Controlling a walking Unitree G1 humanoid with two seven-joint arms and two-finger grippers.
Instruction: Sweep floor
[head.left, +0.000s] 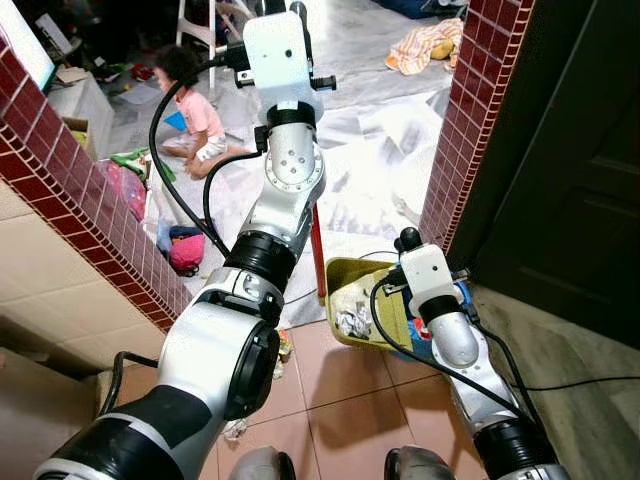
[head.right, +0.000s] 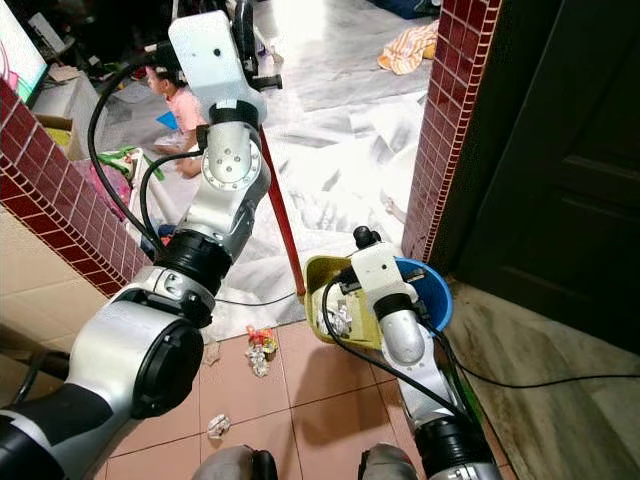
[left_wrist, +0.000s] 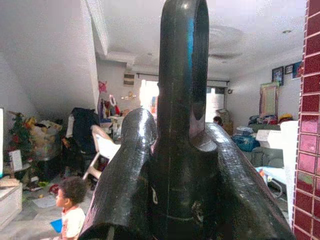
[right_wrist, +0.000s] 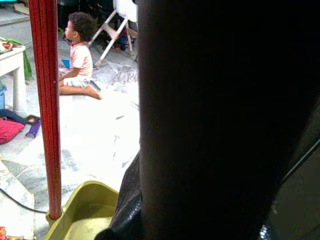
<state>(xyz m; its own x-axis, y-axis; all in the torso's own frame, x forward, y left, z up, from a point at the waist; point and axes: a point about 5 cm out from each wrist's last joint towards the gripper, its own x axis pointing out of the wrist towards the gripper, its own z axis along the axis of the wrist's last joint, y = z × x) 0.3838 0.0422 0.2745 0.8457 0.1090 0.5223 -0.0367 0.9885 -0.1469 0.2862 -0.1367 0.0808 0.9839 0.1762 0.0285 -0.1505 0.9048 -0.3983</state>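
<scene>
While litter (head.right: 262, 351) dots the tiled floor (head.right: 330, 400), the left gripper (left_wrist: 175, 165) clasps a black handle (left_wrist: 182, 75).

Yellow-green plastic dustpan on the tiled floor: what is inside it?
Crumpled white paper scraps lie inside the yellow-green plastic dustpan. The silver right arm covers much of the pan, so anything beneath it cannot be seen. A red pole rises at the pan's edge.

Head stereo pair is looking steeply down from above both silver arms at the terracotta tile floor (head.right: 330, 400); yellow-green plastic dustpan (head.right: 322, 282) is sitting approx. centre, seated person (head.left: 195, 115) at 11 o'clock. L wrist cam is facing level into the room, v. close behind its fingers. R wrist cam is hanging low, sharing the dustpan w/ the head pair.
</scene>
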